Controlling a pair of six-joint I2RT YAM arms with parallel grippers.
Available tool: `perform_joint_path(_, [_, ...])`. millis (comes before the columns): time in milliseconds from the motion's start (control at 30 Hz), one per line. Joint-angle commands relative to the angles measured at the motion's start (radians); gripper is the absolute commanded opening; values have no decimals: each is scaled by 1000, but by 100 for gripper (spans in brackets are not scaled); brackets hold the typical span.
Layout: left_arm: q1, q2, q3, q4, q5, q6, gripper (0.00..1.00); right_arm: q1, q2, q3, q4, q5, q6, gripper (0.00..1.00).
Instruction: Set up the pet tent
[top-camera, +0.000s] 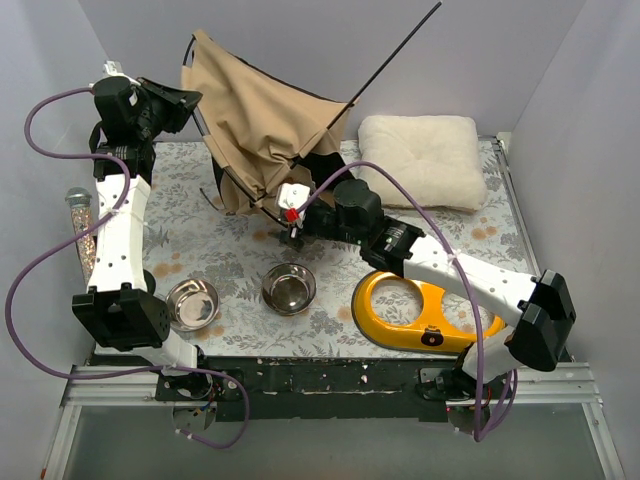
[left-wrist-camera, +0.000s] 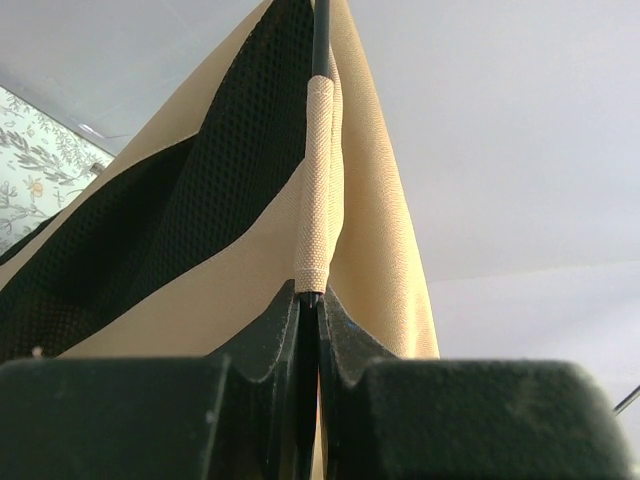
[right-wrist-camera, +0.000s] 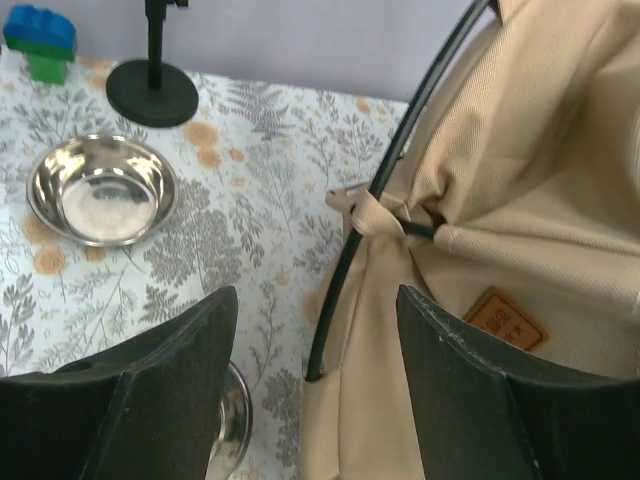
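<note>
Two grippers, one pet tent (top-camera: 262, 125). Tent: far centre of the table, slumped, with one free black rod (top-camera: 395, 50) poking out to the far right. Left gripper (left-wrist-camera: 310, 300): pinched on a sleeved rod (left-wrist-camera: 317, 180) at the far-left corner; I judge this props the fabric up. Right gripper (right-wrist-camera: 317, 310): fingers spread, hovering beside the near hem rod (right-wrist-camera: 400, 140), placed, I judge, to take it.

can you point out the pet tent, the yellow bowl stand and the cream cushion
pet tent (top-camera: 262, 125): top external view, on its tan fabric panel
yellow bowl stand (top-camera: 380, 333): top external view, on its near left rim
cream cushion (top-camera: 422, 158): top external view, on its middle
</note>
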Motion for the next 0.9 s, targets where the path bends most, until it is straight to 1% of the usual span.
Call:
perform_joint_path(0, [2,8,44,44,-14,-41,0,28,4,12,118,36,48,72])
perform_joint_path(67, [-2,8,42,54,4,-47,0,27,34,30,118,67,66,72])
perform_joint_path(233, [-24,6,30,66,27,-55,0,27,106,106,88,213,100,61])
perform_joint_path(267, [-28,10,27,70,32,-59,0,27,121,126,60,262,101,55])
perform_joint_path(333, [-33,13,25,81,35,-62,0,28,139,160,12,306,114,45])
perform_joint_path(367, [-36,17,22,87,41,-69,0,27,146,177,-15,331,129,39])
perform_joint_path(433, [-44,31,25,109,67,-67,0,25,146,215,-61,330,157,2])
perform_joint_path(500, [-58,45,27,141,111,-49,0,21,111,235,-54,319,207,1])
perform_joint_path(533, [-62,51,27,165,139,-24,7,21,91,237,-32,329,239,1])
perform_joint_path(567, [-65,59,27,201,162,-1,22,19,62,234,-9,343,277,1])
perform_joint_path(600, [-67,68,27,243,182,31,39,18,31,226,21,360,302,1])
perform_joint_path(633, [-67,74,31,283,206,58,62,12,6,214,46,371,333,1])
perform_joint_path(667, [-64,82,30,329,240,126,84,2,-21,200,72,391,360,1])
perform_joint_path(700, [-58,91,44,371,290,179,96,-8,-46,188,86,405,391,1])
perform_joint_path(733, [-48,106,73,395,338,218,98,-24,-64,179,92,415,420,1])
perform_joint_path(800, [-16,146,160,374,410,243,98,-56,-92,174,97,429,488,1])
perform_joint_path(867, [30,171,199,455,540,237,98,-76,-117,183,97,455,517,1])
